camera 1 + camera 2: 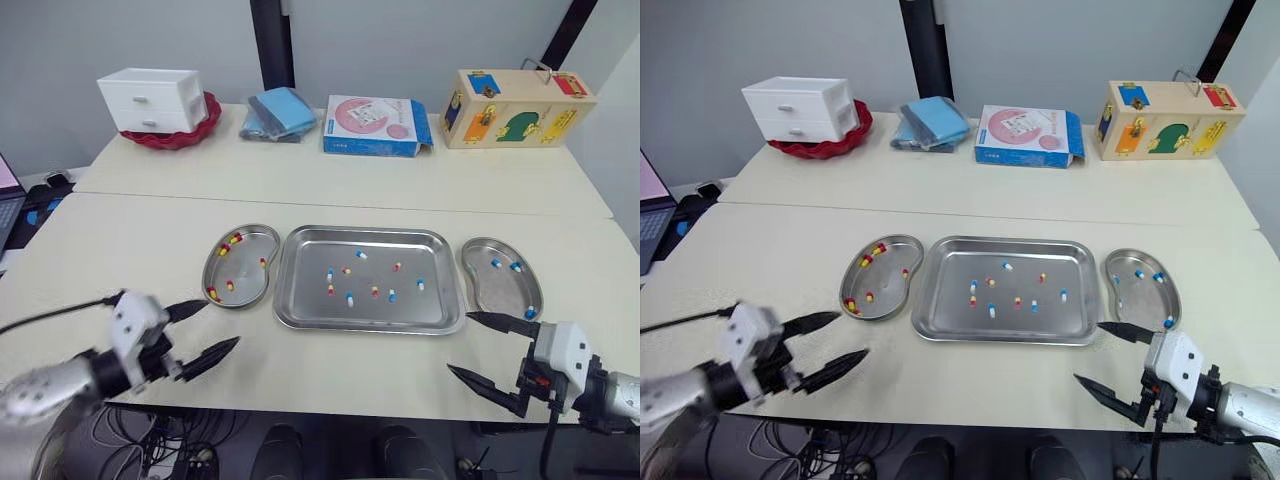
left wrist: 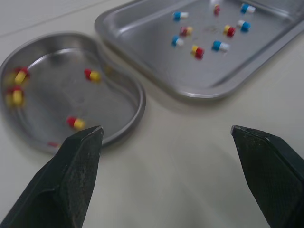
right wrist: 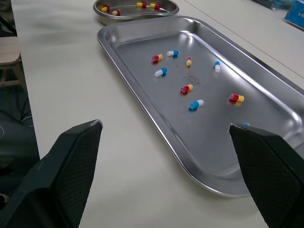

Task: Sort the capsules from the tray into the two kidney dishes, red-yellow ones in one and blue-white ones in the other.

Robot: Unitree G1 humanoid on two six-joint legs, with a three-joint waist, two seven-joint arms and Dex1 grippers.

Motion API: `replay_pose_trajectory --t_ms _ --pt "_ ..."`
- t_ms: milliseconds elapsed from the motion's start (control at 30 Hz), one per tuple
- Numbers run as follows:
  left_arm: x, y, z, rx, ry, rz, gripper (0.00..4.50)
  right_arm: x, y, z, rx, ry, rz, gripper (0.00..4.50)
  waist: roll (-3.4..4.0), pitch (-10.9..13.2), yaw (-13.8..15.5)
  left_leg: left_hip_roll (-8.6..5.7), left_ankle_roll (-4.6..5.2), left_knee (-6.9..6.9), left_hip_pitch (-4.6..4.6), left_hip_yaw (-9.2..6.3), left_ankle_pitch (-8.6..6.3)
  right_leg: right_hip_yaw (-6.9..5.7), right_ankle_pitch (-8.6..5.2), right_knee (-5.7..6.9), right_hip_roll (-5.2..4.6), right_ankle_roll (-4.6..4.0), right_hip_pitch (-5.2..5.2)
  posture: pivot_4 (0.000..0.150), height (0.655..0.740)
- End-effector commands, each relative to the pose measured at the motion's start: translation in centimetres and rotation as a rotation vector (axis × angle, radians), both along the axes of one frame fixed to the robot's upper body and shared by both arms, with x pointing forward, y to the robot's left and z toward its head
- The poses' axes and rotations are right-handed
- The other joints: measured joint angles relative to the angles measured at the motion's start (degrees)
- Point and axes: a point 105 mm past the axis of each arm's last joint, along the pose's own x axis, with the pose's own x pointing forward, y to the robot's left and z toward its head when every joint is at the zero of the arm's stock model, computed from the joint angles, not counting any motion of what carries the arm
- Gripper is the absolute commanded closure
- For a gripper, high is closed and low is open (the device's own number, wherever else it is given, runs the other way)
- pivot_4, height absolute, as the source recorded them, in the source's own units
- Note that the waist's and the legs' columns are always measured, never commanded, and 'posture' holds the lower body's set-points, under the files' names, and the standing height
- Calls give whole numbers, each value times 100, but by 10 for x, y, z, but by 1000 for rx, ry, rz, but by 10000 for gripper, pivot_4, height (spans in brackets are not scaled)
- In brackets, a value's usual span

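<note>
**Both claws are hanging wide open and empty at the near edge of the table, with the capsules waiting in the tray ahead.**

The left claw (image 1: 220, 322) is hovering over the table (image 1: 330, 362), with the left dish (image 1: 252, 280) of red-yellow capsules just ahead of its fingertips and the tray (image 1: 310, 300) ahead on its inner side. The right claw (image 1: 459, 342) is gaping near the tray's corner, with the right dish (image 1: 505, 292) of blue-white capsules ahead on its outer side. Several capsules of both colours, such as a red-yellow one (image 3: 186, 88) and a blue-white one (image 3: 195, 104), are lying scattered and mostly apart on the tray floor, ahead of both claws. They are probably very light, smooth and rounded, so they are likely to roll or skate on the steel if nudged and to dent if squeezed hard. A gentle pinch across a capsule's middle, with the fingers straddling its short width, looks the safest hold.
</note>
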Motion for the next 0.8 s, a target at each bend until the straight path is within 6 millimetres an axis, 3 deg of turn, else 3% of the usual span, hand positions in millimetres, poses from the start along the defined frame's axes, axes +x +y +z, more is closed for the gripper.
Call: replay_pose_trajectory --t_ms 33,200,333,433,567,700,800 --pt "5 -32 9 6 15 -148 594 -1 6 2 -6 -21 21 0 2 1 -5 0 0 0 -2 0 0 0 0 -1 0 0 -1 1500 7400" --pt "29 -57 16 48 9 -263 594 -1 6 -4 8 -15 13 0 8 5 -14 -1 0 -1 -12 -4 0 -5 0 0 1 -1 -8 1500 7400" --pt "40 -70 14 77 42 -340 8049 -4 4 -9 13 -10 5 0 14 5 -24 -1 1 0 -23 -10 0 -10 1 0 3 -1 -12 1500 7400" --pt "51 -80 11 118 39 -388 8049 -7 5 -14 15 -8 4 0 14 6 -4 -2 0 0 -25 -15 0 -15 1 0 3 -1 -15 1500 7400" --pt "63 -85 8 158 37 -424 8049 -7 8 -15 22 -14 1 0 16 7 -3 -4 0 3 -31 -20 1 -20 1 0 3 -1 -14 1500 7400" --pt "71 -88 10 165 34 -444 16074 -9 10 -17 27 -19 -5 0 16 7 -6 -4 0 4 -31 -22 1 -21 1 2 3 -1 -15 1500 7400" --pt "70 -89 6 181 44 -464 16074 -9 12 -17 29 -25 -10 0 17 7 -17 -4 0 4 -32 -23 1 -21 1 2 3 -1 -15 1500 7400"
